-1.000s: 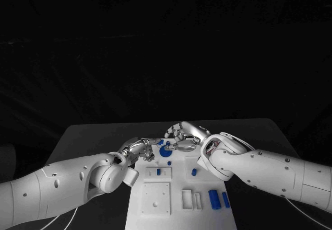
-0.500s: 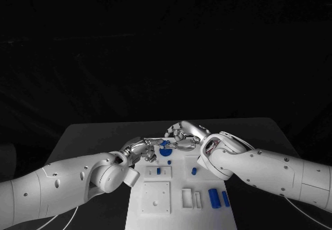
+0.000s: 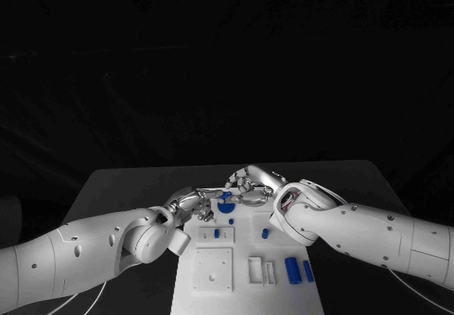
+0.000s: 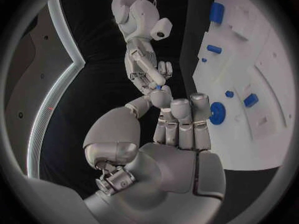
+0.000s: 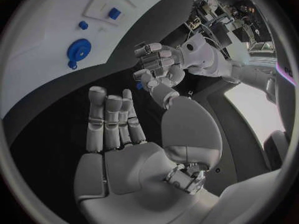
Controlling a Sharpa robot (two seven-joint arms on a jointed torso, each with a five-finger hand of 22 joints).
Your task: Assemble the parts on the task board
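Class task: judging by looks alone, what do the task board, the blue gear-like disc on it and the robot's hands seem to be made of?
Task board: matte white, probably plastic, with moulded recesses.
Blue gear-like disc: evenly coloured, dull, likely plastic.
Left hand and right hand: silver with bright glints, probably metal or metallic-coated.
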